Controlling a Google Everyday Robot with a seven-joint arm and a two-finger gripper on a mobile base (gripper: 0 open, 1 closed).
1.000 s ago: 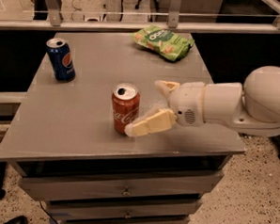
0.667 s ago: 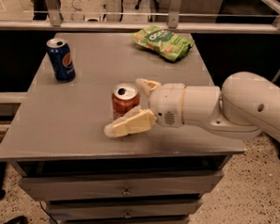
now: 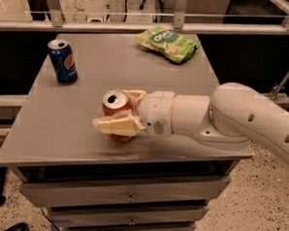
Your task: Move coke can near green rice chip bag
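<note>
While the grey surface (image 3: 51,132) spreads wide beneath everything, my white arm (image 3: 251,118) comes in over its right front edge, and the green rice chip bag (image 3: 168,43) lies flat at the far edge, well apart from my hand. My hand (image 3: 114,110) sits near the front of the surface, its two tan fingers (image 3: 116,126) closing around the coke can (image 3: 115,100) but not yet gripping it, one across the can's near side and one at its far side, the can upright with its silver top showing. The blue Pepsi can (image 3: 63,60) stands alone at the far left.
</note>
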